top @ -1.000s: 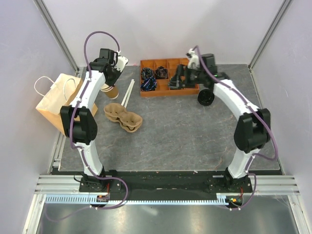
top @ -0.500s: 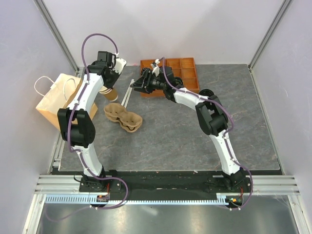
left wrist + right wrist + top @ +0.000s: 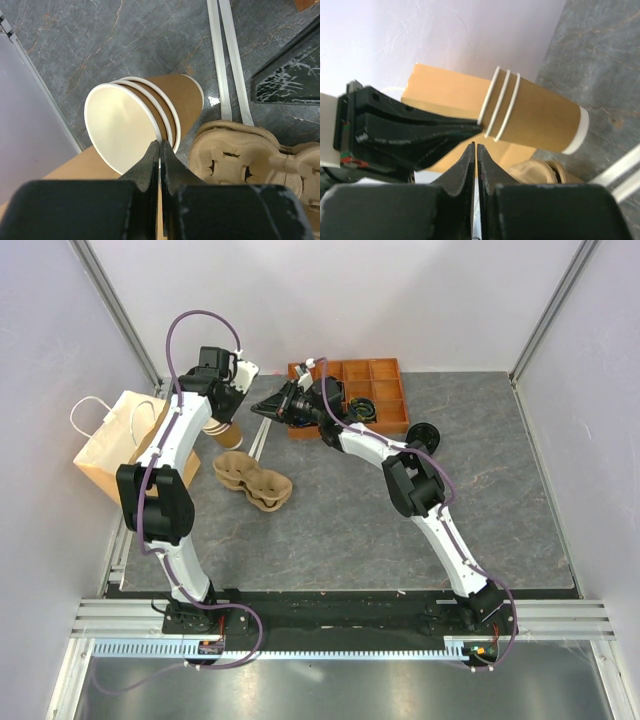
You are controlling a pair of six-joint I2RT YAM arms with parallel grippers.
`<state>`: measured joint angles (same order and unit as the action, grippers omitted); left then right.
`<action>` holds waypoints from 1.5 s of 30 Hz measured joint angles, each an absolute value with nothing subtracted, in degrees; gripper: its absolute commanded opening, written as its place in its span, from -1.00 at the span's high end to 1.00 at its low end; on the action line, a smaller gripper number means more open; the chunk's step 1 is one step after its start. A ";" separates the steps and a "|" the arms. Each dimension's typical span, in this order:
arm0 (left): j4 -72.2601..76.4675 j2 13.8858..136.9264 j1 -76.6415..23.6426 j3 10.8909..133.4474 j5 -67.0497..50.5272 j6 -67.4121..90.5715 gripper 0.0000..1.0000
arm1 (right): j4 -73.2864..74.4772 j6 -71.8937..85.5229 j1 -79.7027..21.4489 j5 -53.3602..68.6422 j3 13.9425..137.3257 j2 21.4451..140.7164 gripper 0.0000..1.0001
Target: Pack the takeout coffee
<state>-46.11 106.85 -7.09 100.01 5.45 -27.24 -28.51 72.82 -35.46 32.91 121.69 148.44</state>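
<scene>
No lidded takeout coffee shows in any view. A stack of three nested lidless kraft cups hangs tilted over the table's far left. My left gripper is shut on the rim of the cup stack, one finger inside the pale mouth. The right wrist view shows the left gripper's fingers pinching the cup stack at its rim. My right gripper is shut with nothing between its fingers, just right of that rim and apart from it. From above, the right gripper points left toward the cups.
A pulp cup carrier lies just right of and nearer than the cups. A brown paper bag stands at the left edge. Two white sticks lie beside an orange compartment tray. A round black lid sits right of the tray.
The right arm has swung left from the tray's right side to the cups, and its gripper went from open to shut. The left arm with the cup stack has barely moved.
</scene>
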 measured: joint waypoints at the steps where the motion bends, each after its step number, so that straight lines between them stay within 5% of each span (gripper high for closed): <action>1: -46.09 106.85 -7.09 99.98 5.48 -27.16 0.96 | -28.42 72.90 -35.64 32.75 122.93 149.08 0.85; 45: -43.09 106.85 -8.16 96.73 5.58 -27.00 0.96 | -26.98 72.18 -41.36 23.79 135.17 159.52 0.86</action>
<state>-43.09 106.85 -8.16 96.73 5.58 -27.00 -26.98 72.18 -41.36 23.79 135.17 159.52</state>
